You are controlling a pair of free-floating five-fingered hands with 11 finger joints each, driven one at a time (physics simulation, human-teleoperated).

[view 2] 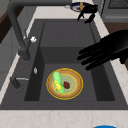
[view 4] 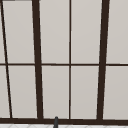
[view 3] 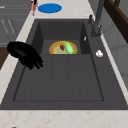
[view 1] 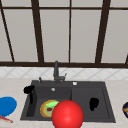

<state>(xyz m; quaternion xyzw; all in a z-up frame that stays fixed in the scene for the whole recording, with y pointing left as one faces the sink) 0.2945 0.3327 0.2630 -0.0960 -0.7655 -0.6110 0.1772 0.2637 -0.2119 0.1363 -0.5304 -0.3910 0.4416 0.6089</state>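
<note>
A yellow-rimmed plate (view 1: 45, 110) lies in the left basin of the dark sink (view 1: 107, 100), carrying a green-yellow corn cob (view 2: 57, 82) and a small dark red piece (view 2: 66, 85). My left hand (view 1: 29, 89) hovers by the sink's left rim; in the left side view this left hand (view 2: 107, 50) is open, its straight fingers reaching over the divider above and beyond the plate, touching nothing. My right hand (view 1: 93, 103) hangs over the right drainboard, and in the right side view the right hand (view 3: 25, 54) is relaxed and open, holding nothing. A big red ball (view 1: 67, 115) shows at the sink's front edge.
A dark faucet (view 1: 56, 71) stands behind the sink. A blue plate (view 1: 7, 105) and a red-handled item (view 1: 5, 118) lie on the left counter. A dark bowl (view 1: 125, 109) sits on the right counter. A window spans the wall behind.
</note>
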